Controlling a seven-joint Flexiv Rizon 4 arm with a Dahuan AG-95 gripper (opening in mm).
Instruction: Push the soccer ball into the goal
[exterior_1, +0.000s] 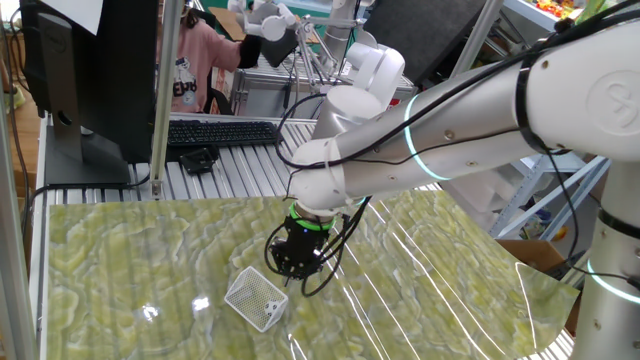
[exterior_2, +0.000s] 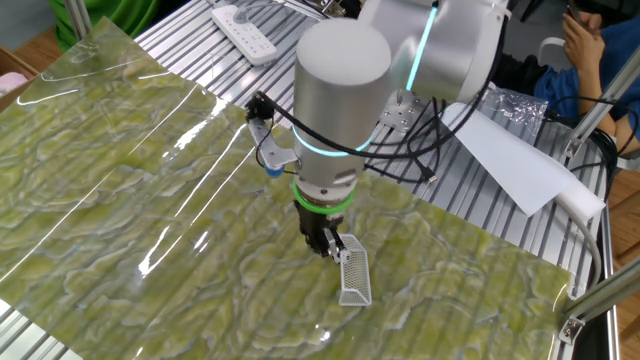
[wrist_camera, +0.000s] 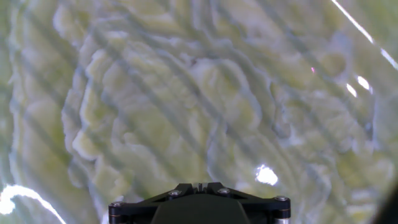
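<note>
The goal (exterior_1: 257, 297) is a small white wire-mesh net lying on the green marbled mat; it also shows in the other fixed view (exterior_2: 354, 275). My gripper (exterior_1: 291, 270) hangs low over the mat right beside the goal, at its upper right in one fixed view and at its left in the other (exterior_2: 329, 247). In the hand view the gripper (wrist_camera: 199, 185) has its jaws together with nothing between them, and only mat lies ahead. The soccer ball shows inside the goal in one fixed view.
The green mat (exterior_1: 150, 260) covers the table. A keyboard (exterior_1: 222, 131) and monitor (exterior_1: 90, 60) stand behind it. A power strip (exterior_2: 245, 33) and white paper (exterior_2: 515, 155) lie off the mat on the slatted surface.
</note>
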